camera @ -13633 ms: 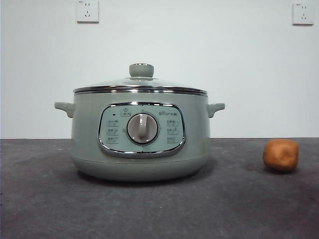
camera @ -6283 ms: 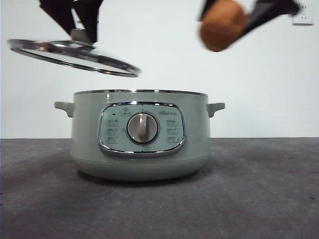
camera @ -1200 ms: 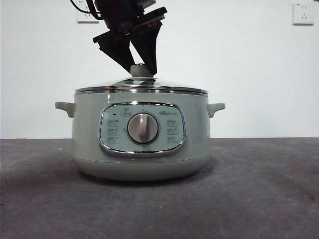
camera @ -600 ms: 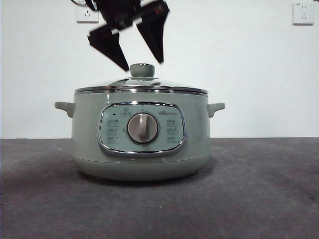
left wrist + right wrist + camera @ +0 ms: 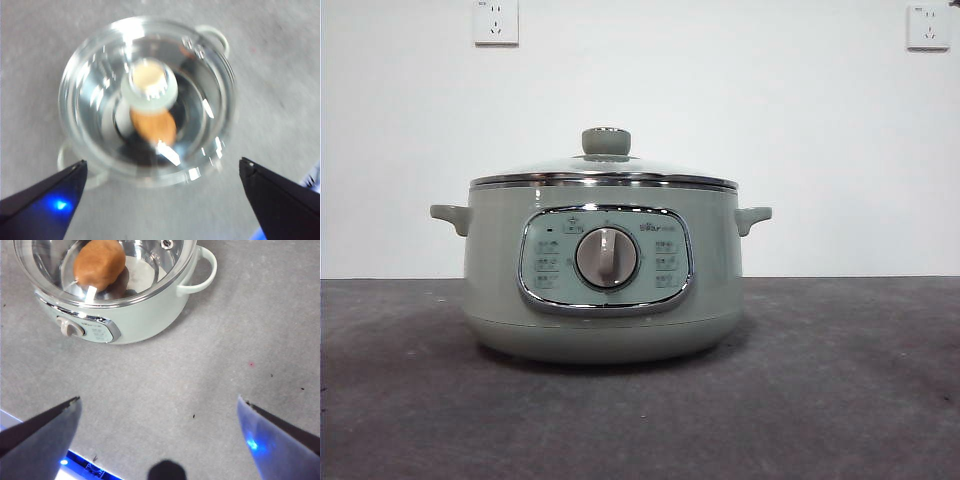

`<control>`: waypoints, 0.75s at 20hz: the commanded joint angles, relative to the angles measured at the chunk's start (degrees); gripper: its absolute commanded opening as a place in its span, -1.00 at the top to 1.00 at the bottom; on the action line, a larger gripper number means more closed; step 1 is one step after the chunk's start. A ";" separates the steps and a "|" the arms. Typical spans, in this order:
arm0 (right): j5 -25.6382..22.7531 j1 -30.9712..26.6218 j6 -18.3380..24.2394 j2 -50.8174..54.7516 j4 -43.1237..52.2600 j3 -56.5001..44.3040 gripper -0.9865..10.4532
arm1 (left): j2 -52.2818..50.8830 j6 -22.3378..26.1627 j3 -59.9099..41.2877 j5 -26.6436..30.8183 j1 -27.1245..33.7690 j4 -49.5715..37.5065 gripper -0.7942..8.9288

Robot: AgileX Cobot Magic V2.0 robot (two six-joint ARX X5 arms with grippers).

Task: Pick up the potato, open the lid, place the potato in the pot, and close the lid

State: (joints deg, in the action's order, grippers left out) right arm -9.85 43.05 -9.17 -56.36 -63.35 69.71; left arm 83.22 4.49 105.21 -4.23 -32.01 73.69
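Note:
The sage-green pot (image 5: 600, 275) stands on the dark table with the glass lid (image 5: 603, 172) seated on its rim and the green knob (image 5: 606, 141) on top. The potato (image 5: 153, 126) lies inside the pot, seen through the glass in the left wrist view and in the right wrist view (image 5: 99, 263). My left gripper (image 5: 160, 175) is open and empty, high above the lid (image 5: 145, 100). My right gripper (image 5: 159, 412) is open and empty, above the table beside the pot (image 5: 130, 315). Neither gripper shows in the front view.
Two wall sockets (image 5: 496, 21) (image 5: 928, 26) sit on the white wall behind. The grey table (image 5: 840, 380) stretches to both sides of the pot. A side handle (image 5: 202, 270) of the pot juts toward the right gripper's side.
The left gripper let go of the lid knob, opened and rose out of the front view. The lid stays on the pot.

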 commanded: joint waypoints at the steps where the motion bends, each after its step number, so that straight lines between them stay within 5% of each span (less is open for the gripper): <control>1: 1.64 -0.04 1.18 -0.13 0.28 -0.55 0.88 | -2.05 0.61 -0.44 -0.26 0.09 1.86 0.94; 2: 2.03 -0.04 1.68 -0.13 0.46 -0.55 0.77 | -3.45 0.48 -0.44 -0.26 0.09 1.86 0.87; 15: 1.49 -0.04 1.70 -0.13 -0.96 -0.55 0.83 | -7.96 0.04 -0.42 -0.68 0.09 1.84 0.84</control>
State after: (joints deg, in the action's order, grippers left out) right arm -8.12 43.05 -7.68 -56.40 -64.64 69.71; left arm 75.18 4.47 105.21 -4.71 -32.01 75.77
